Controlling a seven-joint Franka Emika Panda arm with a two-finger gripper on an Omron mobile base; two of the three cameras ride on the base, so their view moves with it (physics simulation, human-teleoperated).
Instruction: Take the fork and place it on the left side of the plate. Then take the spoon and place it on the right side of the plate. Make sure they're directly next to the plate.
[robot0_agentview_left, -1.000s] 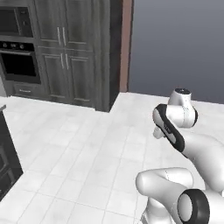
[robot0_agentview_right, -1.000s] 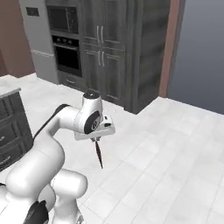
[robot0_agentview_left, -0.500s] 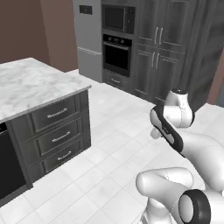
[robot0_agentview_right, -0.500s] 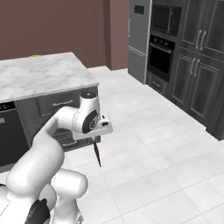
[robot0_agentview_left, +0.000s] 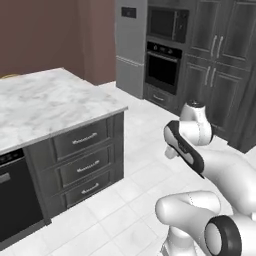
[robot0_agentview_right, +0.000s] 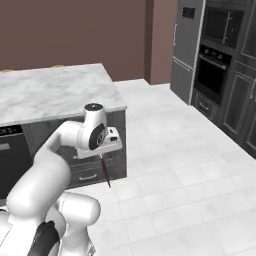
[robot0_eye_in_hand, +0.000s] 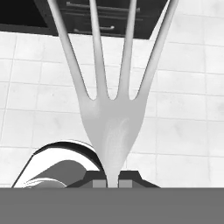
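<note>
Hand view shows the claw (robot0_eye_in_hand: 113, 183) closed narrow on the fork (robot0_eye_in_hand: 112, 109), tines reaching out from it over floor tiles, and since the marble worktop (robot0_agentview_right: 50, 92) has now come nearer ahead, placing seems the coming step.

Even flat rendered light, soft low resolution, faint shadows
</note>
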